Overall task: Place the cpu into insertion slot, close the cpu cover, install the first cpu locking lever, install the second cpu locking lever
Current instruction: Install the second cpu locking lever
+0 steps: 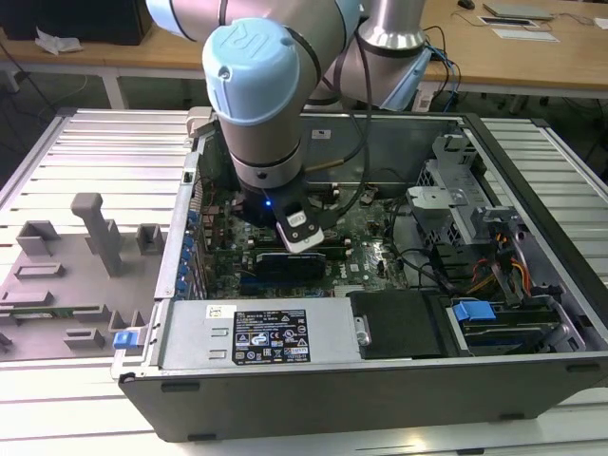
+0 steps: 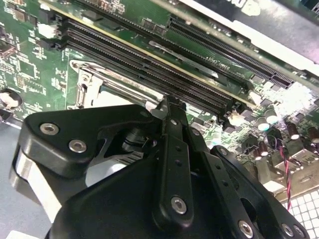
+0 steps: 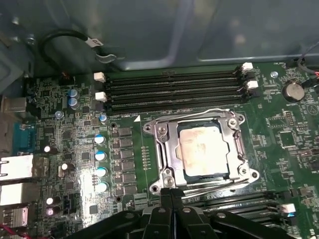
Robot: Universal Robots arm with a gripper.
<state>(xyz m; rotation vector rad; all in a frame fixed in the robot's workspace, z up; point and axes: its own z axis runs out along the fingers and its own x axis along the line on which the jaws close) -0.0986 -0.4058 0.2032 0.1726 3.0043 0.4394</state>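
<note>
The cpu [image 3: 203, 149] lies flat in the insertion slot [image 3: 209, 176] on the green board, its pale metal top showing. Around it the silver cpu cover [image 3: 165, 149] lies shut. One thin wire locking lever [image 3: 199, 113] runs along the socket's side toward the memory slots, and a second lever [image 3: 222, 186] runs along the opposite side. My gripper [image 3: 172, 195] is shut, black fingertips pressed together with nothing between them, right at the socket's edge beside the second lever. In the second wrist view the gripper [image 2: 168, 105] stands over the socket's metal frame [image 2: 92, 92].
The arm [image 1: 261, 104] reaches down into an open computer case [image 1: 532, 190]. Long black memory slots [image 3: 174, 89] flank the socket on both sides. A power supply [image 1: 256, 332] and a drive cage [image 1: 456, 190] crowd the case. A grey fixture tray [image 1: 76, 275] lies at the exterior view's left.
</note>
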